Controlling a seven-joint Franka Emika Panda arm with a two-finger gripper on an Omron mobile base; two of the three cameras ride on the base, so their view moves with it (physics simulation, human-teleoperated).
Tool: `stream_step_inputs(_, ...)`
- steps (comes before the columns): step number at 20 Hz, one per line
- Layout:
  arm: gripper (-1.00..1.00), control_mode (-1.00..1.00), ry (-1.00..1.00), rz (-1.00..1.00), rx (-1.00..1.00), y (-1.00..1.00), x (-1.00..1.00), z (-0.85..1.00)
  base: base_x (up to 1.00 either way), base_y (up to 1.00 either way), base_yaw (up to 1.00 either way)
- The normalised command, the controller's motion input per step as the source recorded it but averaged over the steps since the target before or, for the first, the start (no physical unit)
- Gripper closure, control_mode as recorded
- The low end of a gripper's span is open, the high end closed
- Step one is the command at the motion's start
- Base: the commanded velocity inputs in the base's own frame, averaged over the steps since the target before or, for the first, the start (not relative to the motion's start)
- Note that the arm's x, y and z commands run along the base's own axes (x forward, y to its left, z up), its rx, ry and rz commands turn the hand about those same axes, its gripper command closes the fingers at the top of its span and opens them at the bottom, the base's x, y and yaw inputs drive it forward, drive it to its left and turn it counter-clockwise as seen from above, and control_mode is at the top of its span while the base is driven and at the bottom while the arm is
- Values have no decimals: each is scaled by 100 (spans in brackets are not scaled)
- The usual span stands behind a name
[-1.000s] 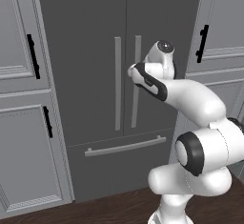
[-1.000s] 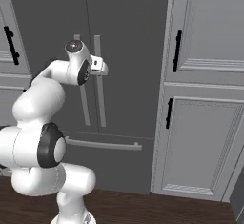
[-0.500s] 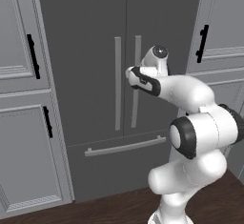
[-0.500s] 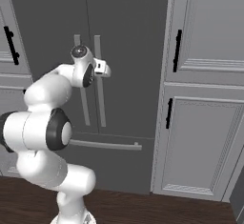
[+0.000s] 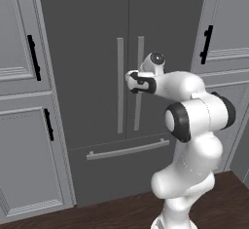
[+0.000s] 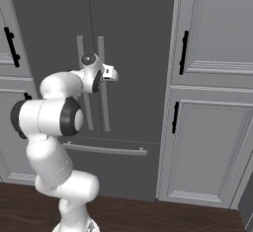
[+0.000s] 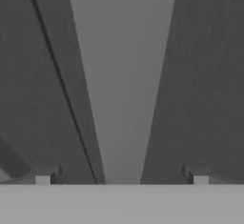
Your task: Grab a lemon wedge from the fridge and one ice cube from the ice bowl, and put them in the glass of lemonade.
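Item: fridge (image 5: 87,52), dark grey, double doors shut, drawer front with a horizontal bar (image 5: 127,149) below. It stands between light panelled cabinets (image 6: 212,53) with black handles.

Item: two door handles, pale grey vertical bars side by side at the door seam. The right handle (image 7: 121,85) runs up the middle of my hand view, flanked by dark door panel on both sides. The left handle (image 5: 119,91) stands just beside it across the seam.

Item: my claw (image 7: 121,180), fingers wide apart and empty, one tip (image 7: 43,178) to each side of the right handle. In the base views my hand sits close in front of that bar, at about mid-height of it; I cannot tell whether the tips have passed it yet.

Item: lemon wedge, ice cube, bowl and glass. I judge the wedge to be behind these shut doors, so opening comes first.

Step in hand, by my judgement: take hold of the right handle and swing the door open.

Method notes:
- Keep the bar centred between the fingers and advance straight until it lies well between them, then clamp.
- Hold the fingers square to the bar, not skewed.
- Pull along the door's arc, away from the seam, not straight back.
- Risk: closing early would pinch only the bar's front face and slip off.
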Motion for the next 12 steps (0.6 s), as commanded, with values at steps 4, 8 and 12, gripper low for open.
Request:
stream_step_inputs(4,-100,-100,-2,0,0,0,45,-20,0,0,0)
stream_step_inputs(8,-100,-100,-1,0,0,0,49,-29,0,0,0)
stream_step_inputs(12,-100,-100,0,0,0,0,31,-16,0,0,0)
